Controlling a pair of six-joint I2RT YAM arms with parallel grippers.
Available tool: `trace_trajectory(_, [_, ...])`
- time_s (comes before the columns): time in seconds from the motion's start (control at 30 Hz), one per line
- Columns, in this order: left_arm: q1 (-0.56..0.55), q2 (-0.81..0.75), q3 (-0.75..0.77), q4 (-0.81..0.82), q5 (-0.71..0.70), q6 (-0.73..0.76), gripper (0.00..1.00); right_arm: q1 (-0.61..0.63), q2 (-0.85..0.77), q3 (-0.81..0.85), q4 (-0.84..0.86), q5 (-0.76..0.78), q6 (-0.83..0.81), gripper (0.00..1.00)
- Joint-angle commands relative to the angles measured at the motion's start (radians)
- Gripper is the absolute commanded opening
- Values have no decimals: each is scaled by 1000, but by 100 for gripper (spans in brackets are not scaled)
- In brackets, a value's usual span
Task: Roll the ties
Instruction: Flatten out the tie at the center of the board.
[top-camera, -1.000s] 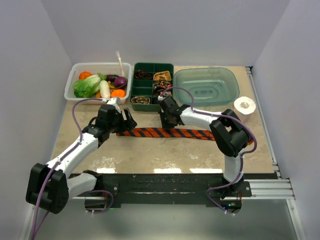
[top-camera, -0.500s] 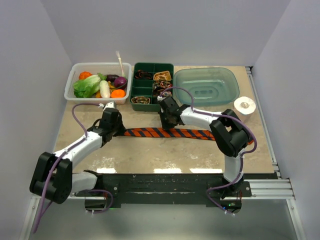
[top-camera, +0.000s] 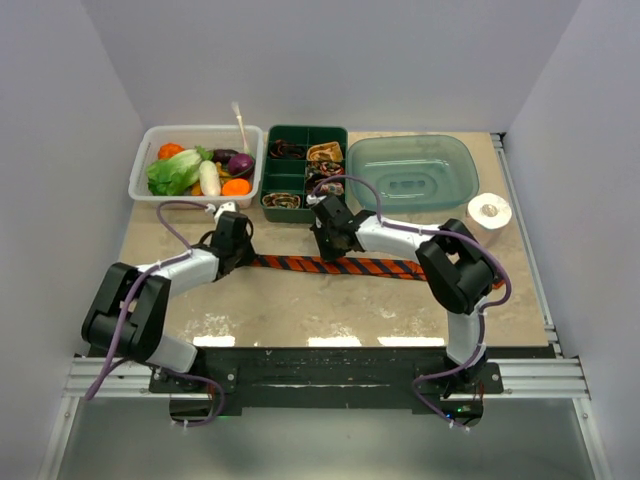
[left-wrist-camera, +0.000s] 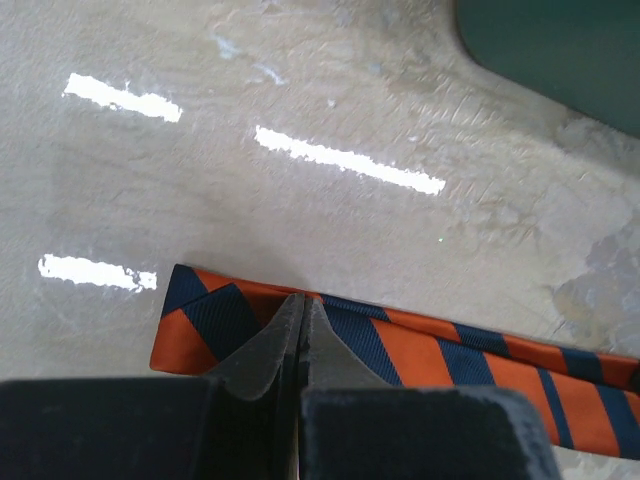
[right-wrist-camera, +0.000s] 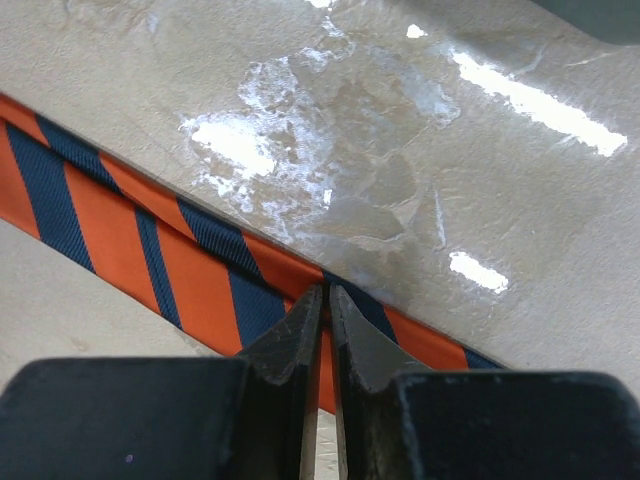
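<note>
Mottled beige worktop (top-camera: 300, 310), laden.
Striped tie (top-camera: 340, 266) at centre; clear bin (top-camera: 140, 175), green tray (top-camera: 306, 127), teal basin (top-camera: 412, 170) along the top; paper roll (top-camera: 489, 211) right.

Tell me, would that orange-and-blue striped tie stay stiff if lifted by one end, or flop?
Probably floppy: the striped tie lies flat as a thin fabric band on the table, so a lifted end would likely droop. Likely light too: the left gripper pinches only its edge. Pushed, it would sooner wrinkle than slide whole.
</note>
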Motion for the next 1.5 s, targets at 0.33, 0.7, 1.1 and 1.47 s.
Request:
trace_trajectory(0.33, [3,-199,-24,-8,-32,45,17,39,24,-64,-244,15,-85,12])
trace_trajectory(0.7, [69,-304,-98,-38,18,48,58,39,-68,21,-336,93,-151,15])
trace_trajectory(1.1, [101,-462,-256,20,153,12,58,56,-133,41,-174,-111,-105,28])
trace_trajectory(1.47, [107,-514,-308,6,210,-22,59,197,80,220,-59,-203,-33,20])
